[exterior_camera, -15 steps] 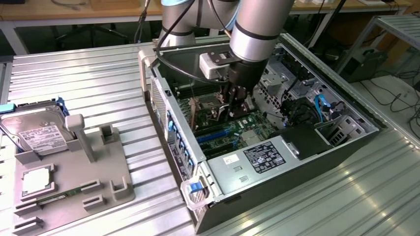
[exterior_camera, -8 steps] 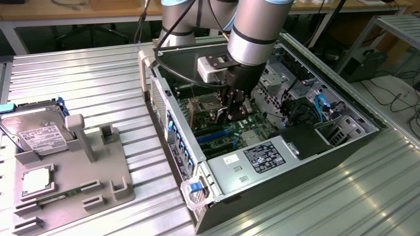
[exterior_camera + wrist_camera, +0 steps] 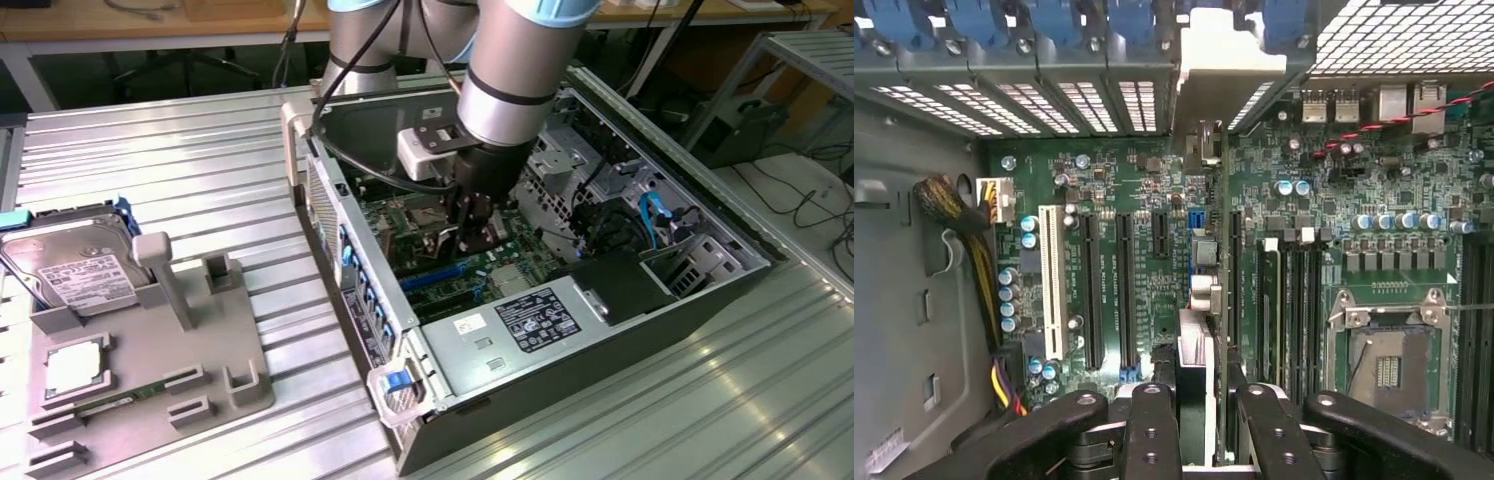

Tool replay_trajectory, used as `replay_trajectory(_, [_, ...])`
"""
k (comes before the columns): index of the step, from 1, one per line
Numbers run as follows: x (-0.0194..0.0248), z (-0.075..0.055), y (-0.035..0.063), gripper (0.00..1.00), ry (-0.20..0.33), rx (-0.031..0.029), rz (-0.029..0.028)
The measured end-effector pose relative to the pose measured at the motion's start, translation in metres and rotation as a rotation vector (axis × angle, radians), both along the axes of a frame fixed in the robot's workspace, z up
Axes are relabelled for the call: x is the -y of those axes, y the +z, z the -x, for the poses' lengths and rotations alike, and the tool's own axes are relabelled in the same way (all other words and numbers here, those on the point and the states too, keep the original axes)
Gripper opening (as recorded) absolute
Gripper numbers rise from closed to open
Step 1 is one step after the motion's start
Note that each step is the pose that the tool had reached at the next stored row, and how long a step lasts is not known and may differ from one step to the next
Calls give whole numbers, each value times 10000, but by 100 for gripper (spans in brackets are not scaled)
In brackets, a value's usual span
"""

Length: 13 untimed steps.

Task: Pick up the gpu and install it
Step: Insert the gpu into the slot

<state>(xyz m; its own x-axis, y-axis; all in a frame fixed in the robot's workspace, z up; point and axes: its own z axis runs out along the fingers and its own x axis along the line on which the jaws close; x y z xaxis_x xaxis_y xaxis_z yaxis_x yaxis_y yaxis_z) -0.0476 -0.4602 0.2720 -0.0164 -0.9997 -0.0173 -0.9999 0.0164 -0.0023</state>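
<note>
The black two-finger gripper (image 3: pixel 1194 420) is clamped on the top edge of the gpu, a thin flat card seen edge-on with a silver metal bracket (image 3: pixel 1229 60), held upright inside the open grey computer case (image 3: pixel 441 370). The card stands over the green motherboard (image 3: pixel 1134 170) among the black expansion slots. Judged step: insertion. Seating requires straight downward alignment. Room is tight: the bracket sits against the blue-clipped rear wall (image 3: pixel 1024 25), with components close on both sides.
</note>
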Motion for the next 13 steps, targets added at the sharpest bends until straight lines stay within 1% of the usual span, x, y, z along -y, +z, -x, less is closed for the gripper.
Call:
replay_trajectory(5, [17, 17, -47, 28, -1, 0, -10])
replay_trajectory(13, [18, 65, -130, 28, -1, -2, -21])
